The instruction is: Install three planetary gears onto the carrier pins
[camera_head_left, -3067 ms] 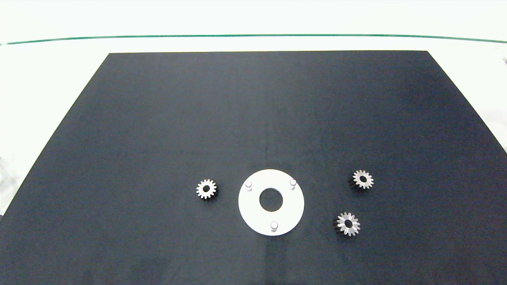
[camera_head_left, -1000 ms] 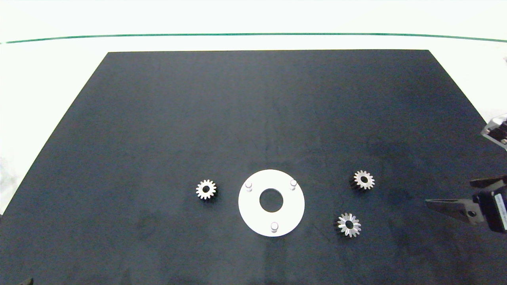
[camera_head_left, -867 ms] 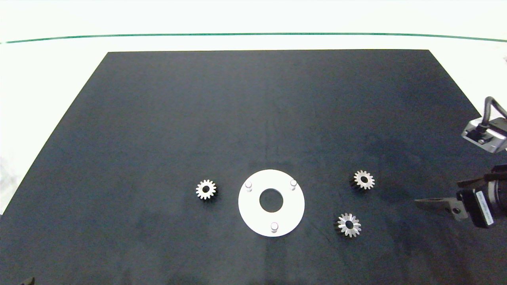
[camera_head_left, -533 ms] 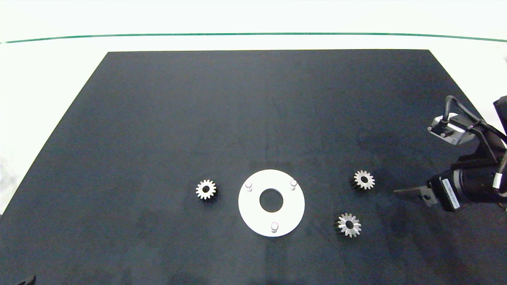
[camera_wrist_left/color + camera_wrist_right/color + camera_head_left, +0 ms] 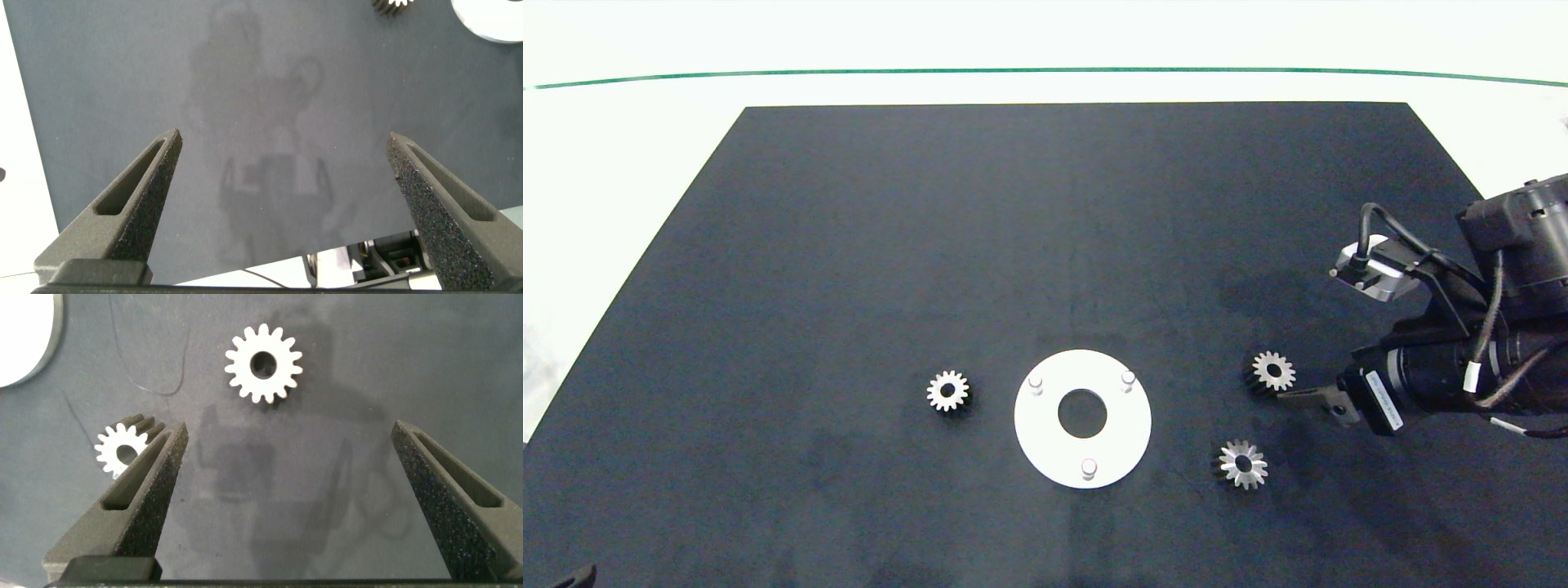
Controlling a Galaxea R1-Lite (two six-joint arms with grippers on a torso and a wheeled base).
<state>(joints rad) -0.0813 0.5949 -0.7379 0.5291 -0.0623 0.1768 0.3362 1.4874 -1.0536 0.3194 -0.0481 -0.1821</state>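
Right gripper (image 5: 1294, 395) has come in from the right edge since the earlier head frames and now sits just beside the far-right gear (image 5: 1273, 370), fingertip close to its near-right side. Your right wrist view shows the fingers (image 5: 135, 498) spread wide, nothing held, that gear (image 5: 263, 364) lying ahead of the gap, not yet between the fingers. Second gear (image 5: 1243, 464) lies nearer the front, well clear of the fingertip in the head view; in the wrist view it (image 5: 122, 447) sits partly hidden behind one finger.

White disc (image 5: 1045, 433) with three carrier pins (image 5: 1088, 466) is left of both gears, all pins bare. Third gear (image 5: 947, 390) lies flat just left of the disc, apart from it.

Left gripper (image 5: 286, 175) is wide open and empty over the near-left part of the mat (image 5: 931, 229), close to its edge; only a sliver of it (image 5: 576, 578) shows at the head view's bottom-left corner.

Open room: the whole far half of the mat is bare, and the white worktop (image 5: 621, 147) borders it on the left, far and right sides.
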